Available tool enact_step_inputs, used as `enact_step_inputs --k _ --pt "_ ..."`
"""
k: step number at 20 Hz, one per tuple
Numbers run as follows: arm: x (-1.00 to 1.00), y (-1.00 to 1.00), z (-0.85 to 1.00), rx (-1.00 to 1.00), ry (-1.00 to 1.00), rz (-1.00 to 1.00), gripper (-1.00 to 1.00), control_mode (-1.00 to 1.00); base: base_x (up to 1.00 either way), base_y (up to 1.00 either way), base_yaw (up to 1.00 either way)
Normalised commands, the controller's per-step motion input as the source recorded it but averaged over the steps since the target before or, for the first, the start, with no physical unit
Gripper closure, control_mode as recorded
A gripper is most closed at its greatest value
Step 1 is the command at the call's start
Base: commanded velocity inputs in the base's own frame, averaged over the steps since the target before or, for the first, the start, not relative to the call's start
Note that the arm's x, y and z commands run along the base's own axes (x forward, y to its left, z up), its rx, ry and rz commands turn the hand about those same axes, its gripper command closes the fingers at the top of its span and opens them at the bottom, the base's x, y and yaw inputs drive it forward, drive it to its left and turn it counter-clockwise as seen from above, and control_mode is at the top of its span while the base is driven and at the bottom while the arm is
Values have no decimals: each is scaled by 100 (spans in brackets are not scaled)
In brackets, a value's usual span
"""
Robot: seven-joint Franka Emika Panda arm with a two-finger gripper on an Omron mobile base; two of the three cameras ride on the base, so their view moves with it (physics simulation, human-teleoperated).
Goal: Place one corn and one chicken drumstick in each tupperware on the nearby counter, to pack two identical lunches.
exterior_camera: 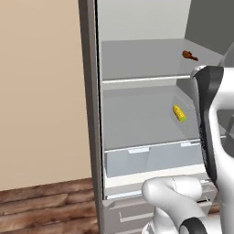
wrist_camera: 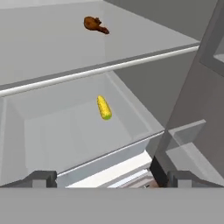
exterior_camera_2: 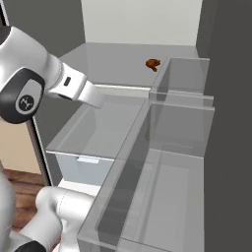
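Facing the open fridge, the arm works toward the lower shelf (wrist_camera: 52, 131), and that shelf serves as the anchor for everything here. Starting at the left of the hand view, the left finger tip (wrist_camera: 41, 178) rises at the bottom edge, below the shelf's front lip and well apart from its partner on the right; the gripper (wrist_camera: 109, 179) stands spread wide with nothing between the tips. Moving rightward, the corn (wrist_camera: 104, 107) lies on the lower shelf toward its back right part, close to the right wall. It sits ahead of the fingers and nearly centred between them, only a shade left of the midline. Its long axis runs almost straight away from the hand, tilted slightly, so it points roughly along the approach and not across the gap. By my judgement the coming move is a straight reach forward and down over the shelf lip, and the fingers as they stand would close across the cob's narrow width. Slightly left and above, the chicken drumstick (wrist_camera: 95, 24) rests on the upper shelf, well apart from the corn, farther from the hand.
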Motion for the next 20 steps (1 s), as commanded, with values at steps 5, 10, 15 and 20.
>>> enact_step_inputs --k 5,10,15,20 --pt "22 -5 1 0 -8 0 -100 -100 0 0 0" --pt "45 -4 0 0 -7 0 -100 -100 0 0 0" --pt "31 -12 0 0 -15 0 -100 -100 0 0 0" --pt "18 -24 13 0 -5 0 -100 -100 0 0 0"
